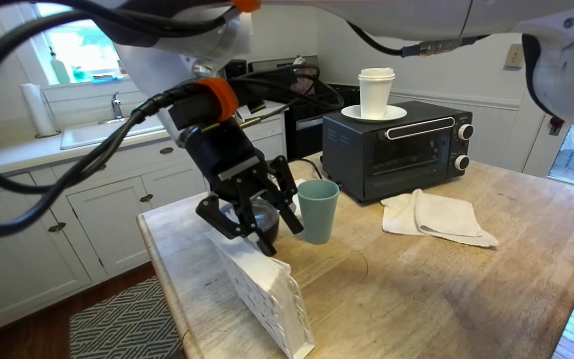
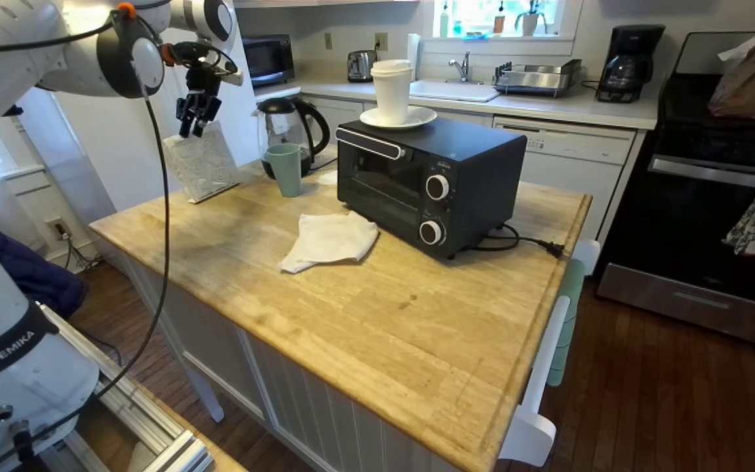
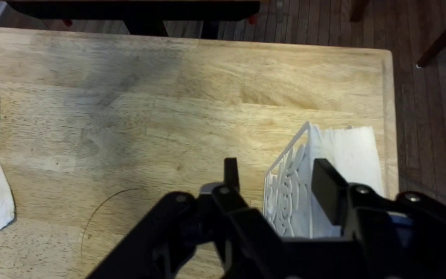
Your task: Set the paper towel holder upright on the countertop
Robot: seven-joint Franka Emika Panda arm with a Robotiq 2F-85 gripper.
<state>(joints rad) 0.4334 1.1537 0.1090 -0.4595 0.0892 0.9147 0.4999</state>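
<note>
The paper towel holder (image 1: 272, 301), a thin cream-white lace-patterned slab with white paper in it, stands on its lower edge on the wooden countertop (image 1: 416, 294). It also shows tilted in an exterior view (image 2: 202, 167), near a corner of the countertop (image 2: 384, 321). In the wrist view, the holder (image 3: 289, 190) shows from above, with paper flopping out toward the countertop's edge. My gripper (image 1: 281, 235) is open at the holder's top, also in an exterior view (image 2: 192, 128). In the wrist view, the holder lies between the spread fingers (image 3: 273, 174); I cannot tell if either touches it.
A kettle (image 2: 289, 134) and a green cup (image 1: 319, 214) stand close beside the holder. A black toaster oven (image 1: 391, 154) bears a plate (image 1: 396, 113) with a white cup (image 1: 376, 92). A folded cloth lies in front of the oven. The countertop's edge is near the holder.
</note>
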